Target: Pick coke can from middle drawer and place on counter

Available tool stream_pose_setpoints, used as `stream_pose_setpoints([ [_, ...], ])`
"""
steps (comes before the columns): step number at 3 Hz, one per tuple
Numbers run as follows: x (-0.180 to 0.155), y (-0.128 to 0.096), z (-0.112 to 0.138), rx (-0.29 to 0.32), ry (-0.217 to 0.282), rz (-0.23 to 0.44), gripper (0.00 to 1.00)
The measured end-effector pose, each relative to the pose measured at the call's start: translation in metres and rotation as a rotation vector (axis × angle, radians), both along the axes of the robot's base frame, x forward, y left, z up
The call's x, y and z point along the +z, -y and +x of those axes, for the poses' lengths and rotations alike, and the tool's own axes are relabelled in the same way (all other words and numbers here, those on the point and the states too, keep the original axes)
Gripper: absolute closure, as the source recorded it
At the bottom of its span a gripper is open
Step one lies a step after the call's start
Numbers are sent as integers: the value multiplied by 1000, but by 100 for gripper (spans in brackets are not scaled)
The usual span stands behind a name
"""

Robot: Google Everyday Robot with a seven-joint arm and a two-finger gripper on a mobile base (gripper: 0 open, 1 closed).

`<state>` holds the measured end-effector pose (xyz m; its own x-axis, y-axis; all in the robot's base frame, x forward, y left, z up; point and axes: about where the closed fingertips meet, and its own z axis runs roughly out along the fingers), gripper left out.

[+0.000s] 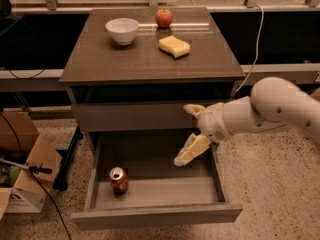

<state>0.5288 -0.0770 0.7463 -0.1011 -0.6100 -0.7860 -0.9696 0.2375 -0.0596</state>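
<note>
The coke can (119, 180) stands upright at the front left of the open middle drawer (165, 190). My gripper (188, 133) is open and empty. It hovers over the right part of the drawer, just in front of the closed drawer front above, and well to the right of the can. One finger (194, 109) points up-left and the other (191, 150) hangs down toward the drawer floor. The counter (145, 61) is the dark glossy top of the cabinet.
A white bowl (122, 30), a red apple (163, 18) and a yellow sponge (174, 46) sit on the counter's far half. A closed grey drawer front (130, 116) is above the open drawer. A cardboard box (20, 181) and cables lie on the floor at left.
</note>
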Motion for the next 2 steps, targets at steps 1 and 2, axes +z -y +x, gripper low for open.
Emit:
stream_pose_setpoints([
  [1,-57,-53,9,36,-60,126,0],
  [2,-78,-59,9,39,-92,150,0],
])
